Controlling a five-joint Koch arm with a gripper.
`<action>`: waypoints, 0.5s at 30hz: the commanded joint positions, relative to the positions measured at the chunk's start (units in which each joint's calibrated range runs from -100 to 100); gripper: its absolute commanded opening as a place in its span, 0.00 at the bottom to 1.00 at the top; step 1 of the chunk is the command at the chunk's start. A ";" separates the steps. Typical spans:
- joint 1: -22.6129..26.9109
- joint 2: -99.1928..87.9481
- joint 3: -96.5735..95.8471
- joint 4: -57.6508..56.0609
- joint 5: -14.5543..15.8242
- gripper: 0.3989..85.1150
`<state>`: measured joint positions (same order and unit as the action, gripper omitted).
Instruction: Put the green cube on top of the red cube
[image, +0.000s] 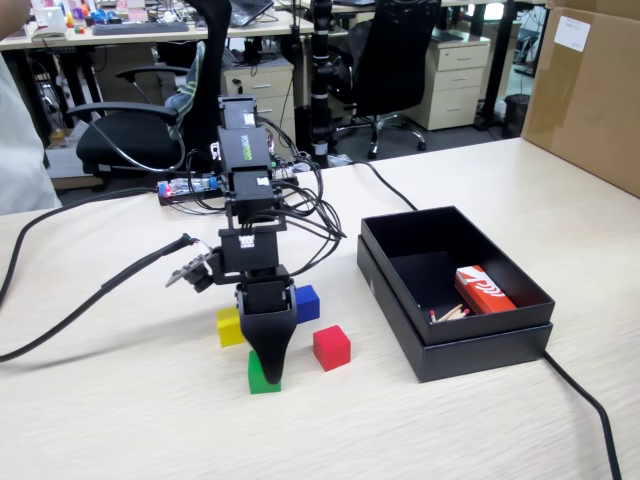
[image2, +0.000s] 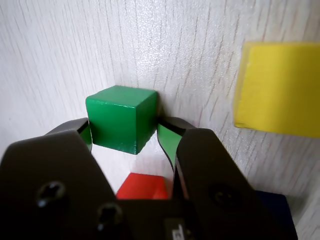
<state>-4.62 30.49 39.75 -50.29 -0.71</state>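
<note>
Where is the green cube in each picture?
Fixed view: the green cube sits on the table low in the middle, under the black pincer.
Wrist view: it is in the middle, between the pincer's green pads.
Shared landmark: the red cube, right of it in the fixed view, at the bottom in the wrist view.
</note>
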 joint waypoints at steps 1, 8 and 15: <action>0.24 -1.17 4.49 -1.59 -0.44 0.30; 0.34 -1.40 3.04 -2.45 0.00 0.24; 0.24 -4.04 2.77 -2.45 0.98 0.01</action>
<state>-4.42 30.23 41.03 -52.23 -0.07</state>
